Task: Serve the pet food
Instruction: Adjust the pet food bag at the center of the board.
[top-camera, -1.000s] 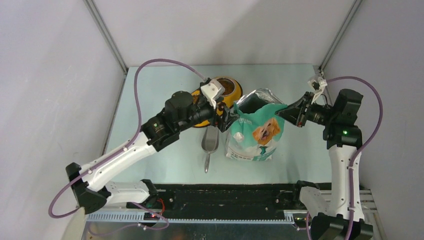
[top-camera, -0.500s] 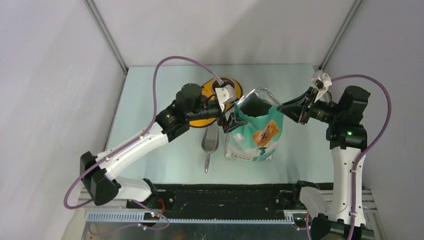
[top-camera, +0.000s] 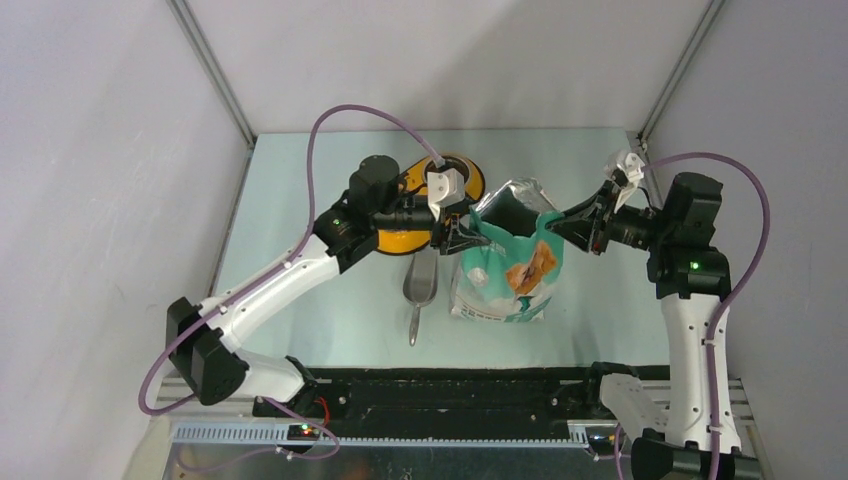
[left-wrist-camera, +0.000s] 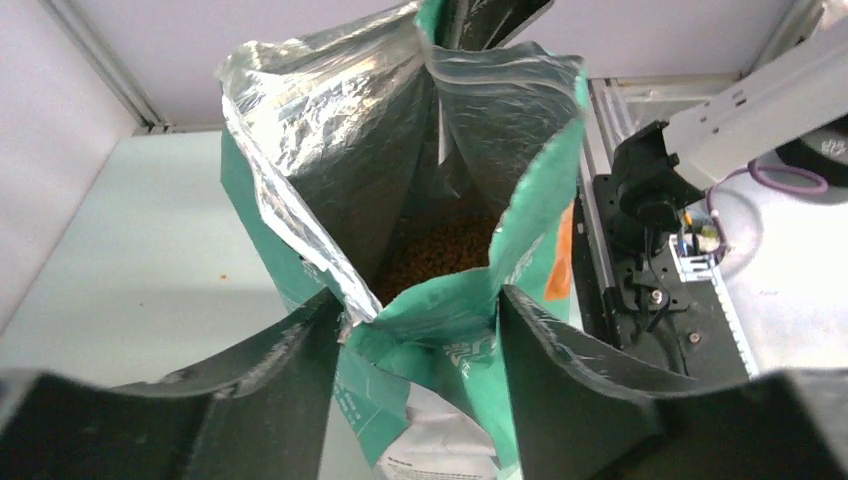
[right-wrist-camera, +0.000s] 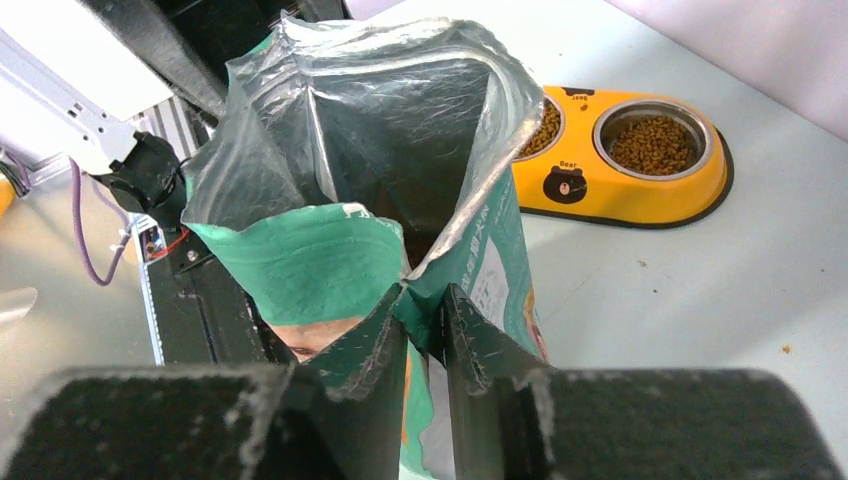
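The teal-and-white bag (top-camera: 510, 265) stands open mid-table. Brown kibble (left-wrist-camera: 445, 248) shows deep inside it in the left wrist view. More kibble fills both cups of the yellow double bowl (right-wrist-camera: 655, 143); the bowl lies behind the left arm in the top view (top-camera: 470, 180). My left gripper (top-camera: 462, 232) is open and straddles the bag's left rim (left-wrist-camera: 430, 310), one finger on each side. My right gripper (top-camera: 562, 222) is shut on the bag's right top edge (right-wrist-camera: 425, 305) and holds it up.
The grey metal scoop (top-camera: 419, 290) lies on the table left of the bag, handle toward the near edge. The booth walls stand close on both sides. A few stray crumbs lie on the table (right-wrist-camera: 787, 349).
My left arm has swung right, bringing its open gripper up to the bag's left rim. The right gripper has kept its hold, and the bag's front has creased and leaned.
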